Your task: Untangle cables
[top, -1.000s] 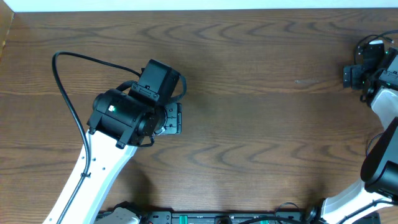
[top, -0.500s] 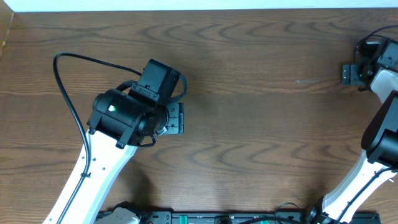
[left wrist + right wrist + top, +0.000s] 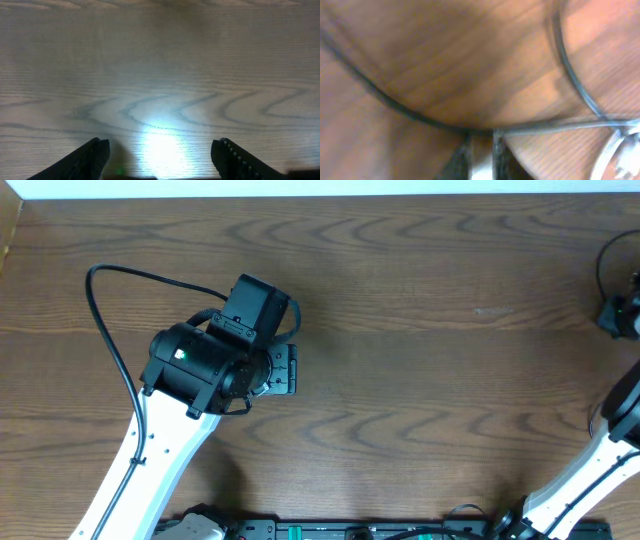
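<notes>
At three o'clock, my right gripper [image 3: 481,139] is nearly closed, pinching the cables [image 3: 395,102].
They look light, limp and slippery, best held by one strand; my left gripper [image 3: 160,147] gapes empty.

The overhead camera looks straight down on the whole table [image 3: 400,330]; each wrist camera faces that same wood from close up.

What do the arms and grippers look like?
Left arm and right arm: white links, black joint housings. The left one carries a looping black lead and a small green light on its wrist. The left gripper has black fingers, one with a toothed edge. The right gripper is too blurred to describe.
</notes>
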Tool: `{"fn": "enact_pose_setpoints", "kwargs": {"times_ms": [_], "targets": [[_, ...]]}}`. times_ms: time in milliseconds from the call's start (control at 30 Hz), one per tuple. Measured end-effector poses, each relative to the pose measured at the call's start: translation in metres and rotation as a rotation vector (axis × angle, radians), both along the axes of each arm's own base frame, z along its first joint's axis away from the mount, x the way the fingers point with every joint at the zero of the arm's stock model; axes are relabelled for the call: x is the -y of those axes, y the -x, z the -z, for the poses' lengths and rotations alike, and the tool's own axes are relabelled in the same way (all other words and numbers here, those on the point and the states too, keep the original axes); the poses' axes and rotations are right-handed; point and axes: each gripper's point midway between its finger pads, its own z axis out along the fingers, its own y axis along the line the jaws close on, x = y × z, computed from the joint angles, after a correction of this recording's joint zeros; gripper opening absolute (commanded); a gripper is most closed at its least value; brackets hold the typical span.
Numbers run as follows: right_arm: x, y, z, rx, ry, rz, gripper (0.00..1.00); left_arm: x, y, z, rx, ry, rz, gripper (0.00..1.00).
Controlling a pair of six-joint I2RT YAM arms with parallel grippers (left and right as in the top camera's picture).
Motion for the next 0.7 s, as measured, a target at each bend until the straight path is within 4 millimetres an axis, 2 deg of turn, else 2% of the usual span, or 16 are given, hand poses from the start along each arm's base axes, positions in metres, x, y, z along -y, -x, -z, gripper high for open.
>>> {"fn": "enact_pose_setpoints", "kwargs": {"times_ms": [233,267,300,333,367,433,533,700], "targets": [[0.027,0.032,0.002,0.004,-0.037,0.201,0.01,0.0,0.0,0.0,0.001,0.0,0.0,0.71],[0.03,0.035,0.002,0.012,-0.045,0.228,0.15,0.0,0.0,0.0,0.001,0.0,0.0,0.71],[0.035,0.04,0.002,0.027,-0.06,0.264,0.36,0.0,0.0,0.0,0.001,0.0,0.0,0.71],[0.037,0.04,0.002,0.041,-0.069,0.27,0.73,0.0,0.0,0.0,0.001,0.001,0.0,0.71],[0.039,0.038,0.002,0.065,-0.09,0.264,0.99,0.0,-0.001,0.0,0.002,0.001,0.0,0.71],[0.037,0.031,0.001,0.128,-0.16,0.228,0.99,0.001,-0.002,-0.001,0.008,0.004,0.0,0.71],[0.023,0.01,-0.005,0.229,-0.263,0.129,0.99,0.002,-0.003,-0.001,0.012,0.006,0.0,0.71],[-0.026,-0.019,-0.012,0.303,-0.44,0.0,0.99,0.002,-0.003,-0.001,0.011,0.006,0.0,0.71]]}}
